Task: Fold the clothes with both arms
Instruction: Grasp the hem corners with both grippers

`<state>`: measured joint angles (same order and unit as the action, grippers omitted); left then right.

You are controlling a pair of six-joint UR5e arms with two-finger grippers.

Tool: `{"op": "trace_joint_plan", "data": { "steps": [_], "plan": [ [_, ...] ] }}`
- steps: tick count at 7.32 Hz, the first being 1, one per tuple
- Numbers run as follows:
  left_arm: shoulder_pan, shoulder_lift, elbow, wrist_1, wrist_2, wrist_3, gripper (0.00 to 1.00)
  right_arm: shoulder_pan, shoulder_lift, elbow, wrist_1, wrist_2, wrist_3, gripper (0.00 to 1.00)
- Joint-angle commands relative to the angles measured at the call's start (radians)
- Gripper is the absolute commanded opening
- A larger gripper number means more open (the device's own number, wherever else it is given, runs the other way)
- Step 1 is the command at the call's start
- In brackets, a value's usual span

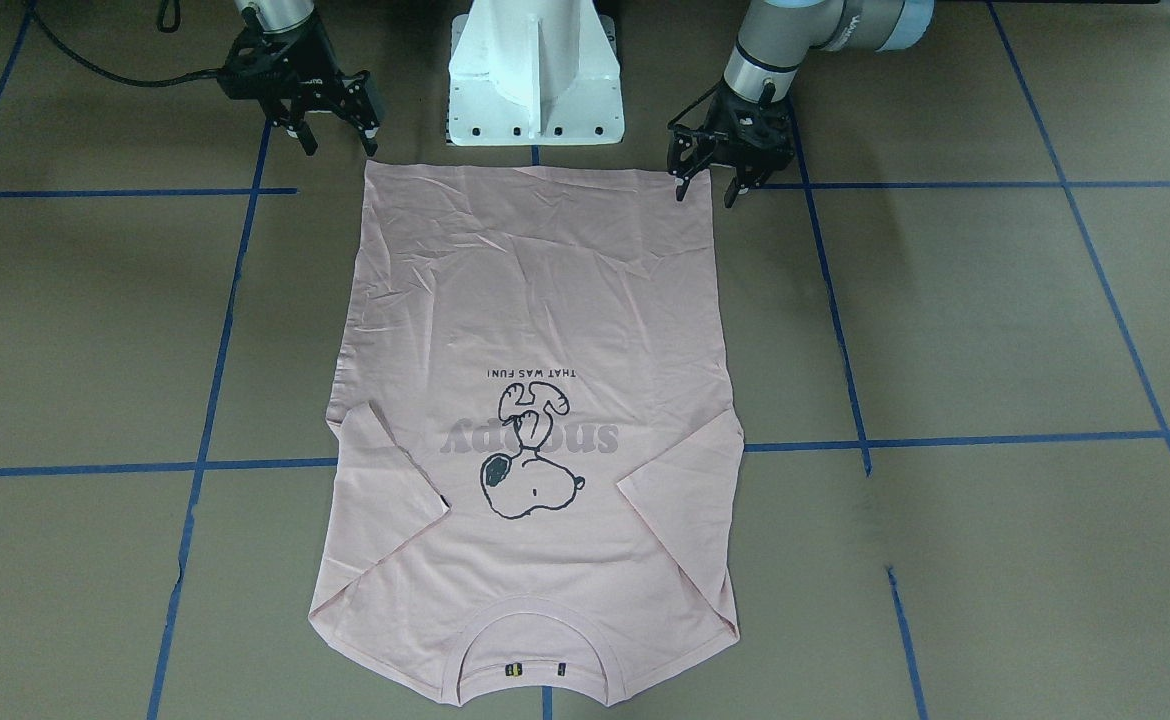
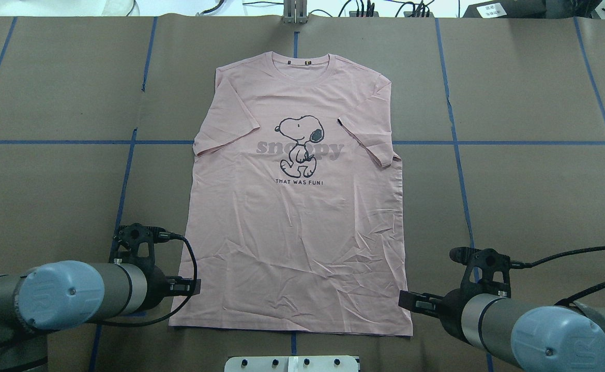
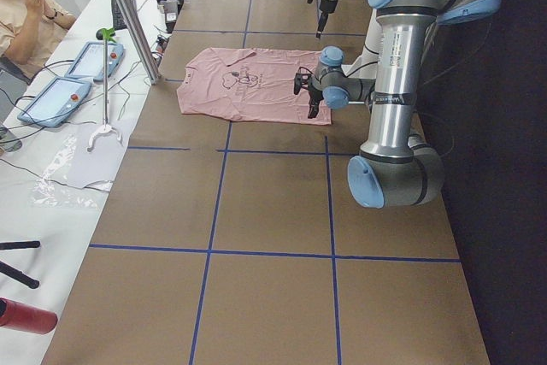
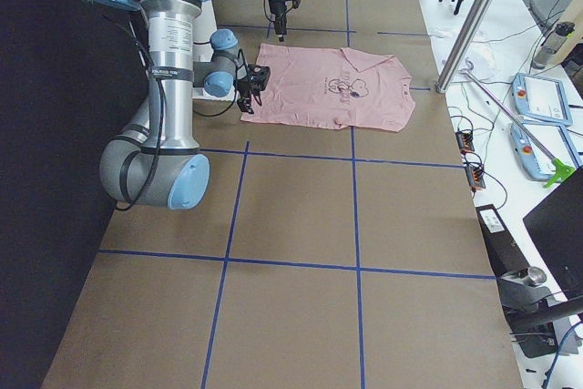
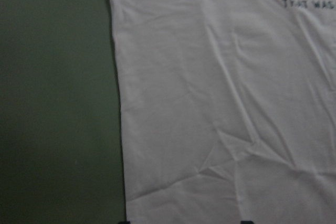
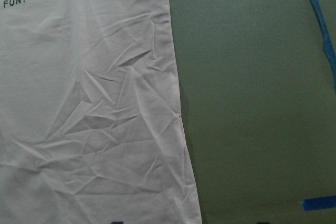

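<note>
Overhead and front views look down from opposite sides, sharing the whole T-shirt. Side views run along the counter; wrist views sit close.

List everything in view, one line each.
T-shirt: 1, pale pink, flat, print up, table middle, hem toward robot
Table: 1, brown, under the shirt
Tape lines: several, blue, grid across table
Pedestal: 1, white, near the hem, between the arms
Pendants: 2, blue-grey, side bench beyond the collar
Person: 1, beige top, by that bench
Left gripper: 1, black, open, at its hem corner
Right gripper: 1, black, open, just off the other hem corner
</note>
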<state>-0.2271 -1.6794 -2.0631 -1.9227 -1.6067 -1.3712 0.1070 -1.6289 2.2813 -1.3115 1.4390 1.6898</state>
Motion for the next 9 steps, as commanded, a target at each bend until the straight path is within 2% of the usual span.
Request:
{"op": "trace_joint_plan", "data": {
  "steps": [1, 4, 9],
  "plan": [
    [0.073, 0.009, 0.003, 0.001, 0.016, -0.043, 0.71, -0.004, -0.002, -0.002, 0.000, -0.002, 0.001, 0.88],
    [0.117, 0.012, 0.003, 0.007, 0.045, -0.104, 0.64, -0.006, -0.002, -0.002, 0.000, -0.002, 0.001, 0.88],
    [0.117, 0.029, 0.006, 0.011, 0.048, -0.106, 0.63, -0.010, 0.000, -0.016, 0.000, -0.003, 0.001, 0.89]
  ]
}}
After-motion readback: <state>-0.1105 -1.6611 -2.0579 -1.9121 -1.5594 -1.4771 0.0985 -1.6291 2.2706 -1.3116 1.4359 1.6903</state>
